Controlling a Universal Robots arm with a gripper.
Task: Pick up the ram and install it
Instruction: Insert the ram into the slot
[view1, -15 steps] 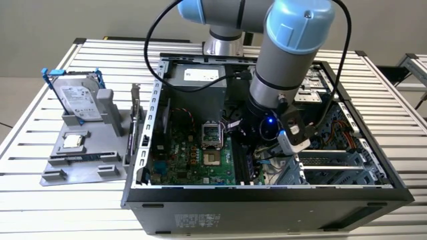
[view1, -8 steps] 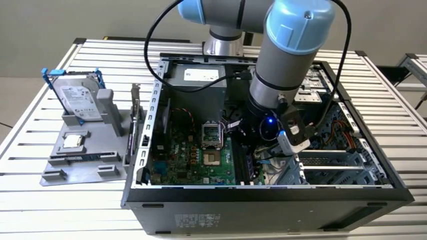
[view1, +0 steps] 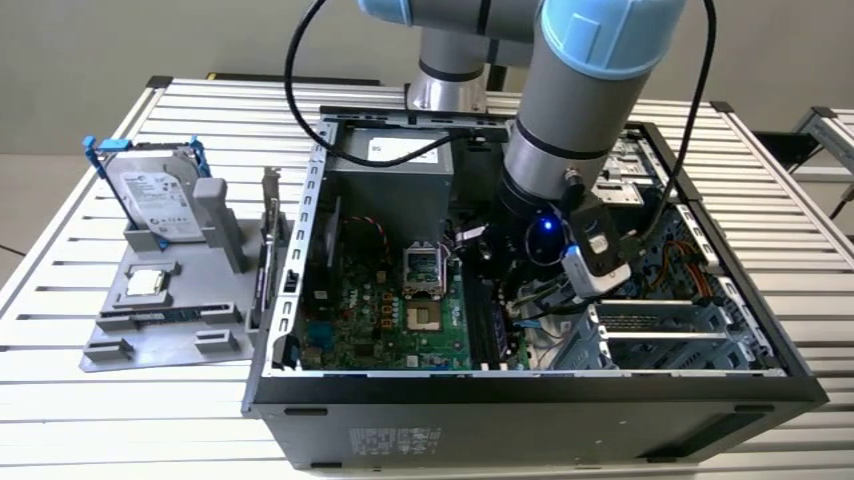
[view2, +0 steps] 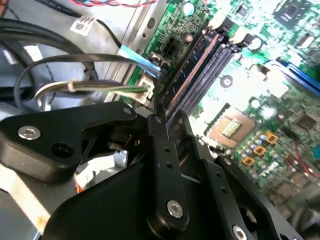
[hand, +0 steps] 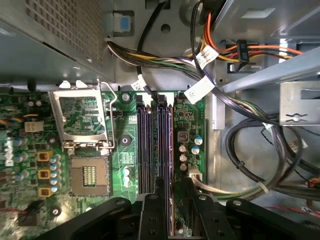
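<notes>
Hand (hand: 167, 210) is down inside the open PC case (view1: 534, 385), open around the ram (hand: 165, 150), which stands edge-on in a motherboard slot (hand: 145, 150) beside the CPU socket (hand: 87, 172). Ram released; full seating can't be judged. Tight room: cable bundle (hand: 235, 165) just beside, case walls close. Parts stand (view1: 167, 320) sits near one tabletop (view1: 80, 420) edge.

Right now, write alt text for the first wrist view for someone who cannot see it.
The gripper is open around the ram, which stands edge-down in one of the black memory slots of a green motherboard. An open processor socket sits beside the slots, and bundled cables run alongside the board.
</notes>
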